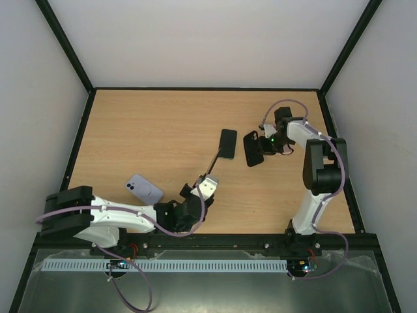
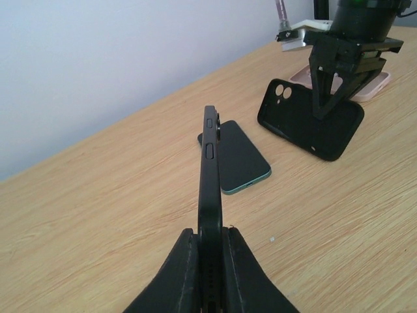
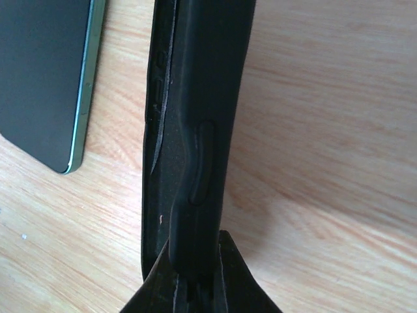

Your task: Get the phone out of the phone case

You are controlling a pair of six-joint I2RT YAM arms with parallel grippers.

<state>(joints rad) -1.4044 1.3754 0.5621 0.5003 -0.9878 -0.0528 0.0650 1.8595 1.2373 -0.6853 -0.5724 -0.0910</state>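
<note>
A dark phone with a green rim (image 1: 227, 143) lies flat, screen up, on the table; it also shows in the left wrist view (image 2: 241, 160) and the right wrist view (image 3: 45, 78). My right gripper (image 1: 266, 145) is shut on an empty black phone case (image 1: 252, 149) with camera holes (image 2: 309, 124), held tilted just right of the phone (image 3: 195, 130). My left gripper (image 1: 210, 177) is shut on a second thin black case (image 2: 210, 169), seen edge-on, reaching toward the phone's near end. I cannot tell whether it holds a phone.
A lavender phone or case (image 1: 144, 189) lies on the table by the left arm. A pink item (image 2: 373, 85) lies under the right arm. Black frame rails (image 1: 78, 143) edge the wooden table (image 1: 156, 124).
</note>
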